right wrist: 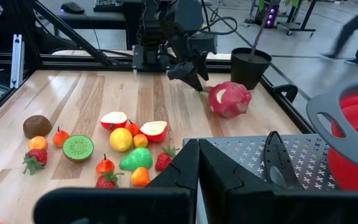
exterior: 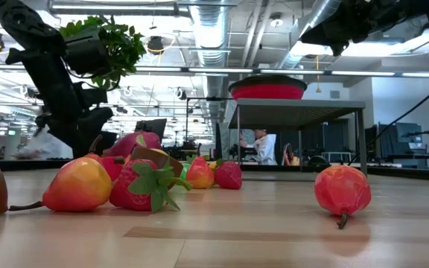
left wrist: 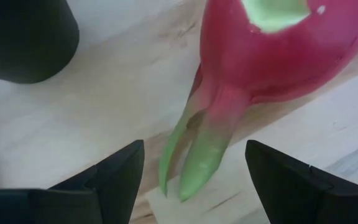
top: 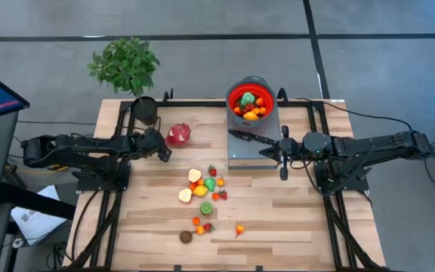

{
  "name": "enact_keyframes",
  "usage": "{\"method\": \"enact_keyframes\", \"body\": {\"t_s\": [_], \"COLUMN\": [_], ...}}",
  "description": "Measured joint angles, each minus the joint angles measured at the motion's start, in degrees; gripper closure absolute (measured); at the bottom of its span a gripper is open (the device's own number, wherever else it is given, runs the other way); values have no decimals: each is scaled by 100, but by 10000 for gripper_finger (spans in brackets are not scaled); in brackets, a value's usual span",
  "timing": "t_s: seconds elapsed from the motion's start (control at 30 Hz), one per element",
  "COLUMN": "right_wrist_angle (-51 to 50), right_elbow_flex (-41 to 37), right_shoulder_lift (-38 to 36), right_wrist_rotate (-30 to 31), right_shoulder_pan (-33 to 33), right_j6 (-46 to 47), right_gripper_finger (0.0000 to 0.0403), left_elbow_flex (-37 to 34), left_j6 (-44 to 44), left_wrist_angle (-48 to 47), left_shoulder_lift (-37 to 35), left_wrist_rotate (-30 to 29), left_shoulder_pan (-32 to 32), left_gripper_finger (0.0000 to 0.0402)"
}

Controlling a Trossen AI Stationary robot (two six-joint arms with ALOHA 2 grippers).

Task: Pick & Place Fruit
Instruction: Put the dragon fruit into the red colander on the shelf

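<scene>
The pink-red dragon fruit (top: 178, 134) lies on its side on the table near the far edge. My left gripper (top: 162, 150) is open just left of it. In the left wrist view its two fingers stand on either side of the fruit's green tips (left wrist: 197, 155) without touching them. Several small fruits (top: 203, 186) lie in a loose cluster mid-table, with a brown one (top: 186, 236) and a pink-orange one (top: 239, 229) nearer the front. My right gripper (right wrist: 197, 146) is shut and hovers at the near edge of the grey stand (top: 244, 155).
A red bowl (top: 251, 102) holding some fruits sits on the grey perforated stand, beside a black-handled knife (right wrist: 278, 162). A black plant pot (top: 143, 110) stands just left of the dragon fruit at the far edge. Bare wood lies at the table's front and right.
</scene>
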Motion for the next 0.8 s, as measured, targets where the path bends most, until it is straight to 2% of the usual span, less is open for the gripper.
{"method": "enact_keyframes", "body": {"t_s": [0.33,0.57,0.8], "right_wrist_angle": [4,24,48], "right_elbow_flex": [0,0,0], "right_shoulder_lift": [0,0,0], "right_wrist_rotate": [0,0,0], "right_shoulder_pan": [0,0,2], "right_j6": [0,0,0], "right_gripper_finger": [400,400,400], "left_elbow_flex": [0,0,0], "left_j6": [-2,-4,-4], "left_wrist_angle": [74,200,439], "left_shoulder_lift": [81,639,983], "left_wrist_rotate": [-37,-50,-325], "left_shoulder_pan": [-2,-2,-2], "left_gripper_finger": [128,128,128]}}
